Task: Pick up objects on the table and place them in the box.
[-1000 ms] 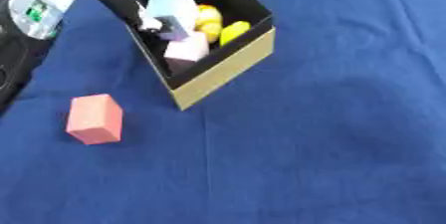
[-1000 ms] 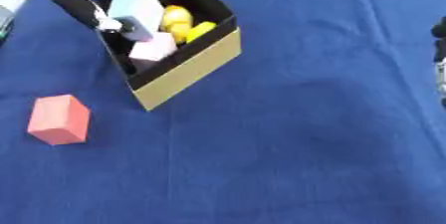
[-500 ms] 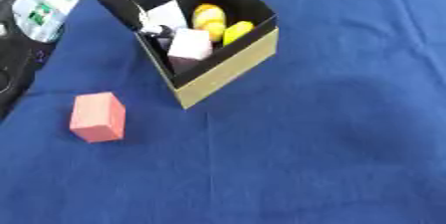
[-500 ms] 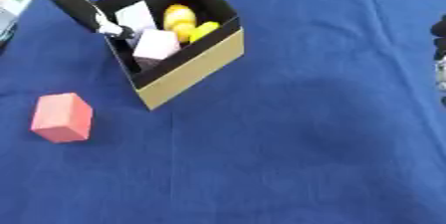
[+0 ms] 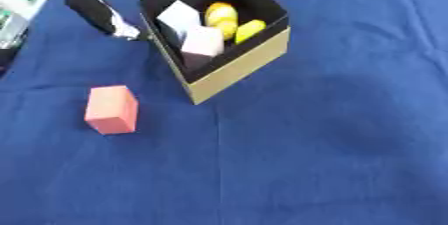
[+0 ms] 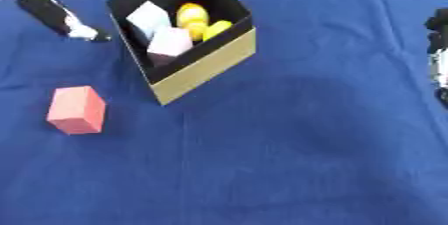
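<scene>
Blue cloth [image 5: 332, 134] covers our table. Our left hand [image 5: 103, 14] hangs just left of the box [image 5: 241, 66], fingers straight, holding nothing. Inside we see two pale blocks [image 5: 203, 43] and yellow pieces [image 5: 221, 14]. Red block [image 5: 111, 109] lies nearer us. Right hand [image 6: 437, 54] at right edge; fingers unreadable.

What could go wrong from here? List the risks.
1. The left hand sits right beside the box; swinging toward the red block could shove the box.
2. The white cube and pink cube sit side by side inside, so another block may not settle.
</scene>
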